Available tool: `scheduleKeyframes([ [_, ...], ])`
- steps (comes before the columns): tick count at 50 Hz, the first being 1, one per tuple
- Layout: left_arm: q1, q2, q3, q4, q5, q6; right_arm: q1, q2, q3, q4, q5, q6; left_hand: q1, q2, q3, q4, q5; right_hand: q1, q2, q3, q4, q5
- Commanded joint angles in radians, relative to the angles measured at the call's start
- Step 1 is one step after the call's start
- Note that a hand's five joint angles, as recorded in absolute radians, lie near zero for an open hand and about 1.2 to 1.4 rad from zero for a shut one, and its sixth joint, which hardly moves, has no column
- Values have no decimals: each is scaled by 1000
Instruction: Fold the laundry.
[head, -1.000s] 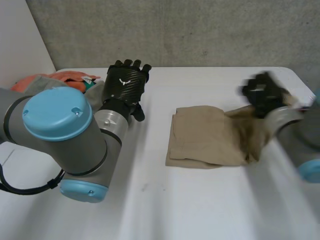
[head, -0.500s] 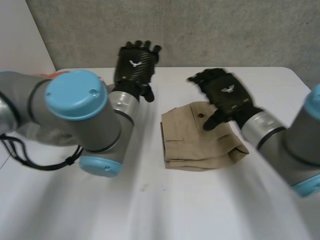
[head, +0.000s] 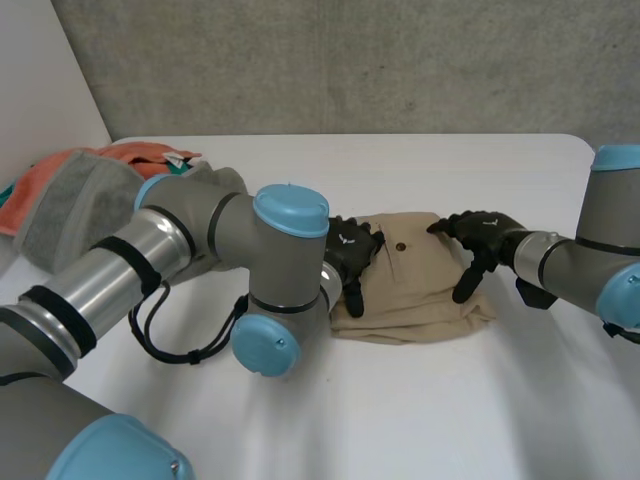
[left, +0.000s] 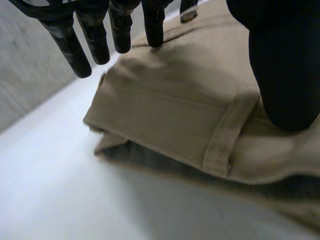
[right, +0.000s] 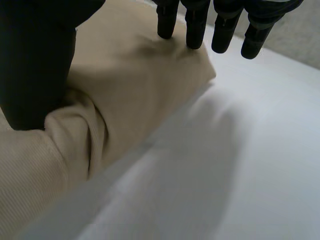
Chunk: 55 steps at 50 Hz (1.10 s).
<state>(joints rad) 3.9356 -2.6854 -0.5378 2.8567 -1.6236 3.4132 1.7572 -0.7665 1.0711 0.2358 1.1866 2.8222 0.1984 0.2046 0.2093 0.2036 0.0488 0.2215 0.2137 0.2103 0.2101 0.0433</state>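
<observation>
A folded tan garment (head: 412, 285) lies in the middle of the white table (head: 450, 400). My left hand (head: 352, 252) rests on its left edge, fingers straight and spread. In the left wrist view most fingertips (left: 152, 30) hang past the cloth's edge and the thumb (left: 282, 65) presses down beside a belt loop (left: 227, 132). My right hand (head: 487, 237) lies on the garment's right edge. Seen from the right wrist, its straight fingers (right: 192, 27) reach the folded corner (right: 125, 85) and its thumb (right: 35, 60) sits on the cloth. Neither hand grips anything.
A pile of orange and grey laundry (head: 80, 195) lies at the table's back left. My left arm (head: 200, 250) stretches across the table's left half. A grey wall (head: 350, 60) stands behind the table.
The right hand carried the garment's right flap over to the left, let go and came down on the right edge. The left arm swung in from the back left onto the left edge.
</observation>
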Motion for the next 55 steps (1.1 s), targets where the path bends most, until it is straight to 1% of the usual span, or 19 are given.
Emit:
scheduleKeyframes([
  [1,5,-7,32,-79,-4,-2,1,7,-8,48,24,-125,3,-3,-8,-2,-22,-47,-39,-36,-36,-43],
  [7,5,127,15,-82,1,-22,-5,-135,42,31,68,-147,-2,-9,-13,-8,-27,-47,-39,-36,-36,-43],
  [10,5,195,-14,-82,4,-55,-12,-200,101,-35,84,-112,-20,-26,-31,-25,-45,-47,-39,-36,-36,-43],
  [12,5,232,-39,-80,7,-75,-12,-223,148,-87,97,-69,-20,-26,-31,-25,-45,-47,-39,-36,-36,-43],
  [13,5,251,-53,-80,8,-83,-15,-244,198,-142,128,-9,-20,-26,-31,-25,-45,-47,-39,-36,-36,-43],
  [16,8,317,-126,-74,24,-112,-15,-287,274,-202,192,94,-23,-29,-34,-28,-48,-47,-39,-36,-36,-43],
  [17,11,332,-148,-73,36,-115,-16,-318,323,-217,221,158,-23,-29,-34,-28,-48,-47,-39,-36,-36,-43],
  [19,20,390,-212,-71,92,-121,-18,-338,371,-217,229,216,-23,-29,-34,-28,-48,-47,-39,-36,-36,-43],
  [21,33,433,-258,-69,143,-130,-19,-350,442,-214,217,276,-23,-29,-34,-28,-48,-47,-39,-36,-36,-43],
  [22,51,473,-313,-66,206,-143,-19,-350,466,-216,205,292,-23,-29,-34,-28,-48,-47,-39,-36,-36,-43],
  [24,62,504,-361,-59,255,-153,-25,-350,509,-219,167,307,-20,-26,-31,-25,-45,-47,-39,-36,-36,-43],
  [25,66,519,-387,-50,281,-160,-34,-352,541,-220,124,306,-17,-23,-28,-22,-42,-47,-39,-36,-36,-43],
  [26,76,551,-439,-22,324,-170,-38,-352,555,-222,102,306,-17,-23,-28,-22,-42,-47,-39,-36,-36,-43],
  [29,85,605,-517,33,373,-181,-44,-347,581,-227,44,319,-14,-20,-25,-19,-39,-47,-39,-36,-36,-43],
  [30,93,640,-571,74,398,-183,-44,-344,582,-228,36,322,-14,-20,-25,-19,-39,-47,-39,-36,-36,-43],
  [34,109,711,-680,182,429,-186,-38,-295,576,-266,28,324,-14,-20,-25,-19,-39,-47,-39,-36,-36,-43],
  [38,114,752,-751,243,450,-195,-35,-263,556,-308,31,324,-17,-23,-28,-22,-42,-47,-39,-36,-36,-43],
  [47,113,769,-788,251,484,-210,-24,-195,492,-322,33,336,-14,-20,-25,-19,-39,-43,-35,-31,-31,-39],
  [55,113,776,-794,253,484,-210,8,-163,444,-334,56,364,-11,-18,-22,-16,-36,230,238,241,241,234],
])
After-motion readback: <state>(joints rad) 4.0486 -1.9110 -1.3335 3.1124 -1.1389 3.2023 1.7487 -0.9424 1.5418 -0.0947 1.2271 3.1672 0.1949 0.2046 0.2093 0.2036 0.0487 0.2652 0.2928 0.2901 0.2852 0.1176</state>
